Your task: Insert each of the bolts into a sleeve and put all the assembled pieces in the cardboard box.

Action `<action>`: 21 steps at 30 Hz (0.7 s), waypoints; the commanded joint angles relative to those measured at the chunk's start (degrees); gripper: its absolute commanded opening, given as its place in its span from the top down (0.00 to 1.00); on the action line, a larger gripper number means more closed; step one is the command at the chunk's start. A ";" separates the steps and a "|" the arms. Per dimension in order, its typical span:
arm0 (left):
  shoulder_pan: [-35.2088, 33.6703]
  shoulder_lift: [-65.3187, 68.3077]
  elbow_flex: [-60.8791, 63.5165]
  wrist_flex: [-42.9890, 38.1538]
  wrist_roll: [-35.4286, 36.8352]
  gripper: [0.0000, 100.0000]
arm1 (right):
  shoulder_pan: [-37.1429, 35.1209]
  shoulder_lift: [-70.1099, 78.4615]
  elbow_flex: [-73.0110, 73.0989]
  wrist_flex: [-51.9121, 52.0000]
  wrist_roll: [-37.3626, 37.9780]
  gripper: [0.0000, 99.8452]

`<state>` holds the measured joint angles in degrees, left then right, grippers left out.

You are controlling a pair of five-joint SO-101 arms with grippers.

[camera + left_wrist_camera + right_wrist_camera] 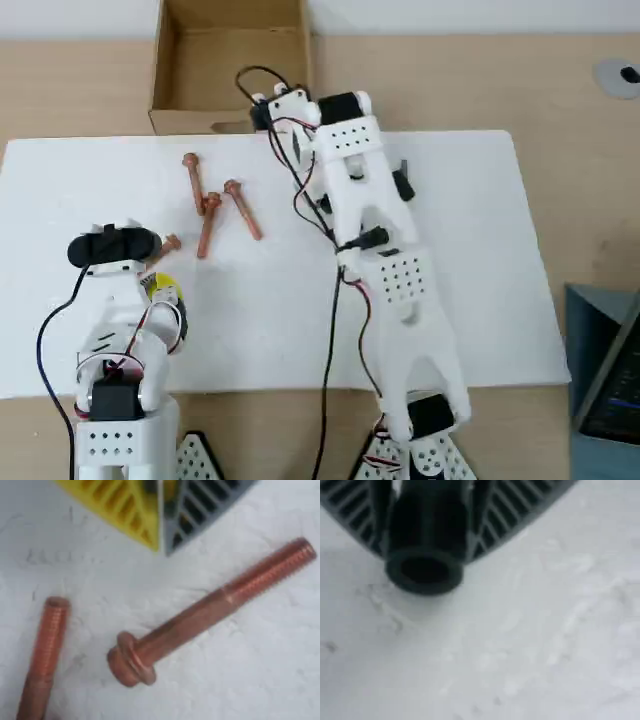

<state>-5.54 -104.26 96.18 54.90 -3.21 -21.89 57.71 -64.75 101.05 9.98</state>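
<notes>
Black sleeve [424, 565] clamped in right claw [427, 525]

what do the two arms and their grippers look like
The left arm and right arm are white plastic shells with black motors and hole-grid panels. Along them run black cables and thin red wires. The left gripper has one yellow ribbed finger and one grey finger; the right gripper has dark grey ribbed fingers.

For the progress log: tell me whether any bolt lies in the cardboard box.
No, the bolts all lie on the white mat outside the cardboard box.
</notes>
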 commanded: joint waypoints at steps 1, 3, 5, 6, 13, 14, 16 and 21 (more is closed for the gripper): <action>-0.62 -0.31 0.35 -1.05 -0.35 1.00 | -1.54 -10.42 -1.36 1.41 0.26 0.99; -0.62 -0.31 0.35 -1.05 -0.35 1.00 | -1.71 -14.02 0.84 1.41 0.26 0.99; -0.35 -0.31 0.35 -1.05 -0.62 1.00 | -1.63 -18.59 4.44 1.41 0.18 0.99; -0.26 -0.31 0.35 -1.05 -0.70 1.00 | -1.36 -21.23 6.46 1.41 0.18 0.99; -0.44 -0.31 0.35 -0.88 -0.62 1.00 | -1.27 -41.80 24.84 1.41 0.18 0.99; -0.44 -0.31 0.35 -0.88 -0.62 1.00 | -1.27 -44.70 27.91 1.41 0.18 0.99; -0.26 -0.31 0.35 -0.97 -0.79 1.00 | -0.75 -50.33 33.80 1.41 0.18 0.99; -0.53 -0.31 0.26 -0.97 -0.79 1.00 | 1.63 -63.34 47.87 1.32 -3.96 0.99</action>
<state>-5.54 -104.26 96.18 54.90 -3.82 -22.59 4.09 -23.25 101.23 9.10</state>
